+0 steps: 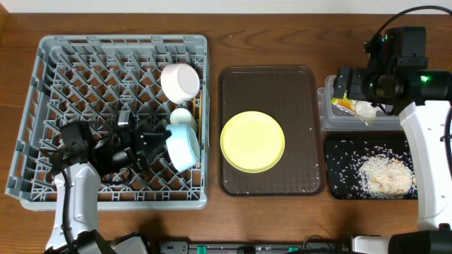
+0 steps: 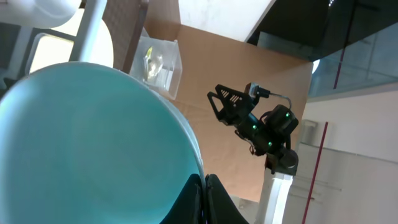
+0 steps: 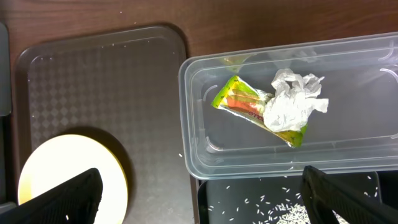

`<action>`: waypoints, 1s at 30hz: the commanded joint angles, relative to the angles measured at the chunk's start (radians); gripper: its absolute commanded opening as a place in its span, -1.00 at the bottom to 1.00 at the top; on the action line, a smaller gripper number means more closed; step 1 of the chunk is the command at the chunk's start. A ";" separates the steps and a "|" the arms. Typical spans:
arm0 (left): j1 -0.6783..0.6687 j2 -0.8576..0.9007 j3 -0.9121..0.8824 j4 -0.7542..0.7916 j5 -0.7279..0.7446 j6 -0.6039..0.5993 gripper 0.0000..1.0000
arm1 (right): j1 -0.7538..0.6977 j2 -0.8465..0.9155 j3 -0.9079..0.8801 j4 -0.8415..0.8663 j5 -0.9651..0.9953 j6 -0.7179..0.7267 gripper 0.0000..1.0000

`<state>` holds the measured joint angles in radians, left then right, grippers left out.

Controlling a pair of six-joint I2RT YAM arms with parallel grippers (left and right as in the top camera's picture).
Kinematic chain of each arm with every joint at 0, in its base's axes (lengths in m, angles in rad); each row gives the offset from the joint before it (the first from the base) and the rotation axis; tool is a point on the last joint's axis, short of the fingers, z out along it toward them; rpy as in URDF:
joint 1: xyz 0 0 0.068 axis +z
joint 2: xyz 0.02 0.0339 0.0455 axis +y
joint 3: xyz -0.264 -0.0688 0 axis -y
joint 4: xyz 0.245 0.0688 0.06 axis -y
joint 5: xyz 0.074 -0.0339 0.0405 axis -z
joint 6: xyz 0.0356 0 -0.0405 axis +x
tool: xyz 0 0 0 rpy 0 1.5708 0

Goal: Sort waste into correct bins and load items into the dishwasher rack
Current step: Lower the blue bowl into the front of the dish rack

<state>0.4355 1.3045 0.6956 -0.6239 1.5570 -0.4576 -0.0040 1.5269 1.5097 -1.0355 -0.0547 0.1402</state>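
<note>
Left hand (image 1: 157, 141) is clamped shut on the rim of the light blue bowl (image 1: 183, 148). In the left wrist view the two fingers (image 2: 217, 199) pinch together right at the bowl's edge, and the bowl fills most of that picture. The bowl sits tipped on its side at the right edge of the grey dishwasher rack (image 1: 70, 63), down among the pegs. Just behind it in the same column are the small white cup (image 1: 181, 116) and then the white bowl (image 1: 180, 82), also on its side with the opening facing left.

The round yellow plate (image 1: 252, 141) is lying flat on the brown serving tray (image 1: 233, 85), in the middle of the bench (image 1: 282, 35).

Right hand (image 3: 205, 202) hangs over the far edge of the clear tub (image 3: 186, 81), fingers spread wide apart with nothing between them. Inside the tub, the green-and-yellow wrapper (image 3: 239, 99) and the crumpled white tissue (image 3: 289, 102) are touching, with the tissue partly on top of the wrapper. The black tray (image 1: 339, 152) sits right beside the tub and has the rice (image 1: 385, 175) on it, one heap plus loose grains scattered around.
</note>
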 commanded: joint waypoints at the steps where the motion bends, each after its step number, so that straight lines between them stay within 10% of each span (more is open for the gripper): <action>1: 0.005 0.002 -0.005 0.001 0.014 -0.022 -0.87 | 0.007 0.002 0.005 -0.002 0.002 -0.010 0.98; 25: -0.036 0.002 -0.005 -0.009 -0.202 0.019 -0.85 | 0.007 0.002 0.005 -0.002 0.002 -0.010 0.98; 30: -0.032 0.001 -0.002 0.067 -0.241 0.013 -0.10 | 0.007 0.002 0.005 -0.002 0.002 -0.011 0.98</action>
<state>0.4026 1.3048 0.6933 -0.5804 1.3670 -0.4446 -0.0040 1.5269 1.5097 -1.0355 -0.0551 0.1402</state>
